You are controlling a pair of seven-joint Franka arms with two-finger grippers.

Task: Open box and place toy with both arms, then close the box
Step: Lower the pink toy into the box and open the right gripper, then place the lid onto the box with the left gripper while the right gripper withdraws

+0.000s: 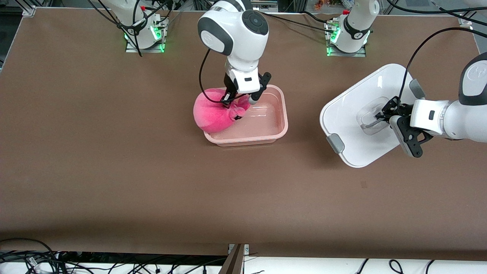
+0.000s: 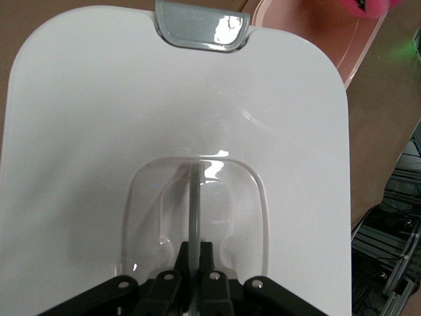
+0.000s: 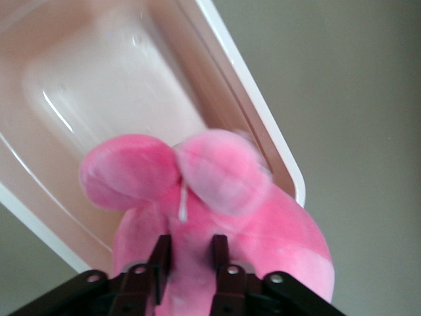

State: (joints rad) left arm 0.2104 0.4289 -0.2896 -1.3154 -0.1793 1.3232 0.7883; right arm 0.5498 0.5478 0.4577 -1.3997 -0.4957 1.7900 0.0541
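Over the tub (image 1: 266, 131), at its end toward the right arm, the right gripper (image 1: 243, 99) pinches the toy (image 1: 213, 112), which hangs half across the rim. I think the toy must go lower, then get let go. The left gripper (image 1: 382, 116) is closed on the handle of the lid (image 1: 354, 110), holding it up near the left arm's end.

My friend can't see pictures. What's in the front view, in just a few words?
The right gripper holds a pink toy over the rim of an open pink box mid-table. Toward the left arm's end, the left gripper grips the white lid by its clear handle.
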